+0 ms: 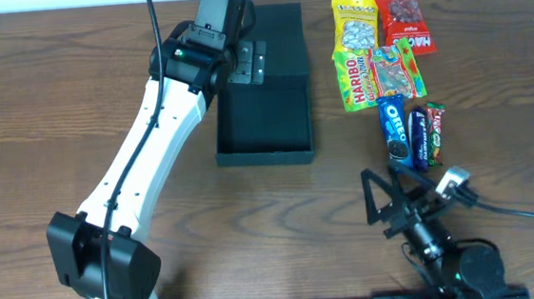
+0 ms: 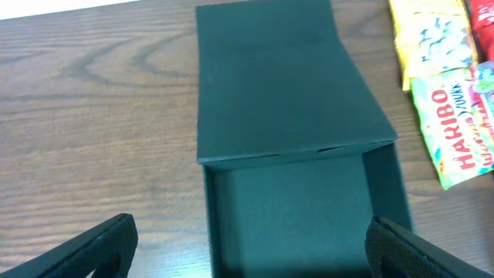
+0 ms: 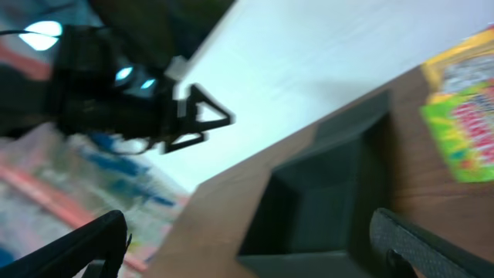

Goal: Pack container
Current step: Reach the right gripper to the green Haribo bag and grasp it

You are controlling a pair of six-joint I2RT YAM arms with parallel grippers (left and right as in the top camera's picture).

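The right hand [image 1: 384, 186], fingers wide, was nearest the snack packets [image 1: 380, 69]; the open box [image 1: 265, 121] lay to their left.

- The container [image 1: 263, 102] is very dark, almost black, with a bit of green-grey. It is plain inside and out.
- The table [image 1: 52, 90] is brown wood with darker wavy lines.
- The yellow bag [image 1: 356, 23] has pale bits on its front.
- The red bag [image 1: 404, 22] has white letters.
- The Haribo bag [image 1: 355, 78] is green and yellow with red letters.
- The Oreo pack [image 1: 395, 130] is blue with white letters.
- The left arm [image 1: 147, 145] is white with black ends.
- The right hand [image 1: 416, 219] is black.
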